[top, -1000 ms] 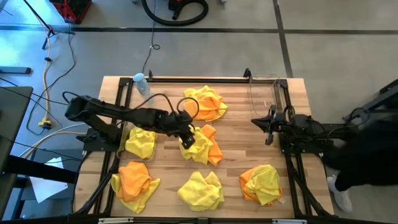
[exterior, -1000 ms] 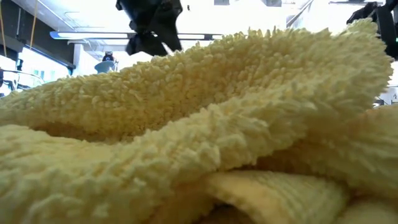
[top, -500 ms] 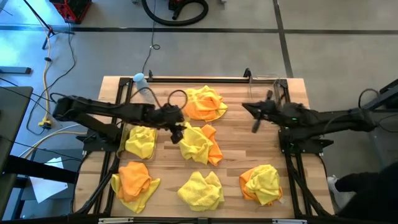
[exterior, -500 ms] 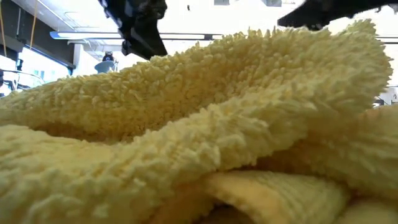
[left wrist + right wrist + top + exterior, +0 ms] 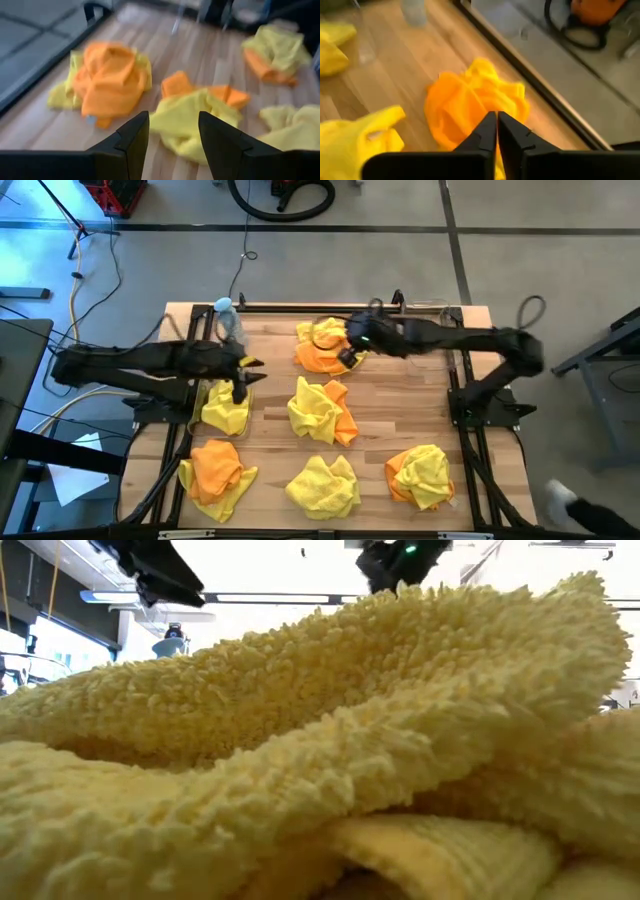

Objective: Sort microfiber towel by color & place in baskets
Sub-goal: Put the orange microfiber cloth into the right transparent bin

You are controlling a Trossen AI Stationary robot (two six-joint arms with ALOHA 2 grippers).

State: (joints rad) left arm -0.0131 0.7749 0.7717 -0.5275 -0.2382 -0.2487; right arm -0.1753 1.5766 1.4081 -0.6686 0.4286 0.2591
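The orange-and-yellow towel pile (image 5: 328,346) at the table's far edge sits right under the right gripper (image 5: 350,352), whose fingers are pinched together with nothing in them. The left gripper (image 5: 243,376), fingers spread and empty, hangs over the yellow towel (image 5: 226,408) at the left. Since half a second ago the right arm swung in from the right edge and the left pulled back from the middle pile (image 5: 322,409).

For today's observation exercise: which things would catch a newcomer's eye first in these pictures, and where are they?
Bright yellow and orange towels lie in six heaps over the wooden table. The right gripper, shut, reaches over the far heap, where orange cloth shows. The left gripper, open, hangs over the yellow towel at the left edge. In the low view one yellow towel fills nearly the whole picture.
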